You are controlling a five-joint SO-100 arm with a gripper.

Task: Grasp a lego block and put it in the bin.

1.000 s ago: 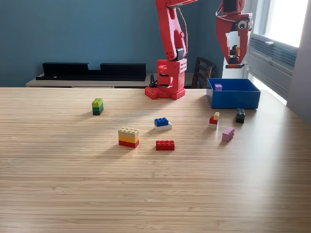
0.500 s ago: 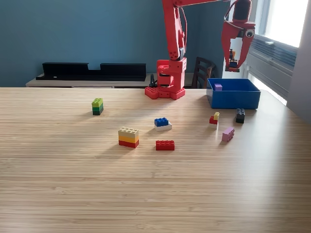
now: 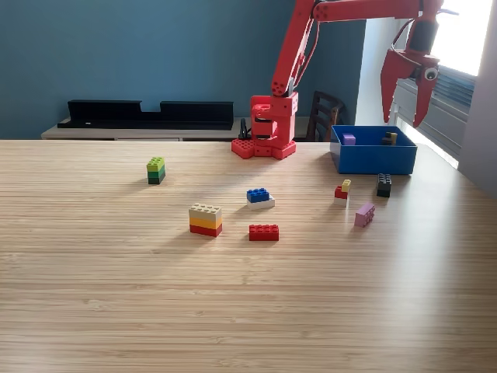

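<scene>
In the exterior view the red arm is stretched out high toward the view's right, and the hand (image 3: pixel 411 99) hangs with its two prongs spread apart and nothing between them, just above the far right corner of the blue bin (image 3: pixel 374 159). Directly below the hand, inside the bin, there's a dark-and-yellow block (image 3: pixel 388 138) sitting by the right wall, and further off toward the view's left in the same bin a small purple block (image 3: pixel 349 139). So I'd say at least two blocks are already dropped in and the hand is empty, ready for another round. Plenty left though: below the hand and nearer the camera, just in front of the bin, sits a black block (image 3: pixel 384 185), a little red-and-yellow piece (image 3: pixel 342 189) and a pink block (image 3: pixel 363 214). Well off toward the view's left of the hand are a blue-on-white block (image 3: pixel 260 198), a flat red block (image 3: pixel 264 231), a tan-yellow-red stack (image 3: pixel 206 220) and, furthest away, a green stack (image 3: pixel 156 169). The surface (image 3: pixel 233 311) is a big light wood-grain top, otherwise bare, with the arm's base (image 3: pixel 265 132) at the back edge. Room-wise: teal wall behind, a long black tray (image 3: pixel 147 113) on a low shelf, a dark chair (image 3: pixel 324 115) tucked behind the base, and a bright window on the view's right washing out that corner.
</scene>
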